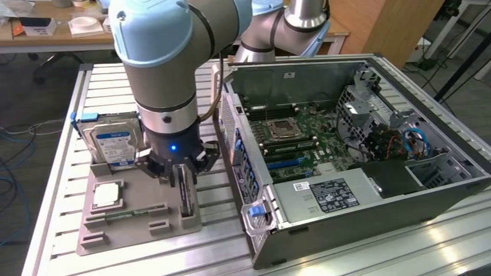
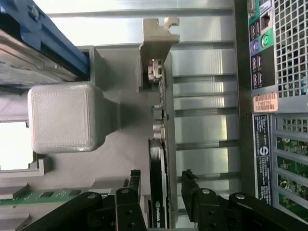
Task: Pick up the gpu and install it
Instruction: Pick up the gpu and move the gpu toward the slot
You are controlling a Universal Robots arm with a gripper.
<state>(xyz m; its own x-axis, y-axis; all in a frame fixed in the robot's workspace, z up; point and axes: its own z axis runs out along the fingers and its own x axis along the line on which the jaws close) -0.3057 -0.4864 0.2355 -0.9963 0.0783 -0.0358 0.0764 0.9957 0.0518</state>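
hand: my gripper [image 1: 183, 176] is part open and pinches nothing. My fingers [image 2: 135, 185] straddle the gpu, one on each side, with a gap between each finger and the card.
gpu: the gpu [image 1: 185, 201] stands on edge in a slot of the grey holder [image 1: 142, 233]. That's lower centre-left of the exterior view, directly under my wrist. It is seated in the holder, not lifted.
gpu, wrist view: the gpu [image 2: 157, 159] runs edge-on between my fingers. Its metal bracket [image 2: 159, 41] is at the end away from my gripper [image 2: 161, 177].
holder: it rests on the slotted aluminium table [image 1: 57, 172], just beside the computer case, on the exterior view's left of it.
hard drive: the silver hard drive [image 1: 115, 146] with a blue-white label stands upright at the holder's far end. It is up and to the exterior view's left of my gripper, near but apart.
cpu: the square silver cpu chip [image 1: 107, 195] lies flat in the holder, to the exterior view's left of the gpu and apart from it.
ram: a green memory stick [image 1: 126, 215] lies in the holder, just below the cpu chip in the frame.
case: the computer case [image 1: 307, 75] sits open in the exterior view's right half. The motherboard [image 1: 299, 138] is exposed, and the power supply [image 1: 330, 195] is at lower centre-right.
arm: my arm [image 1: 165, 57] comes down from the upper centre-left of the exterior view.
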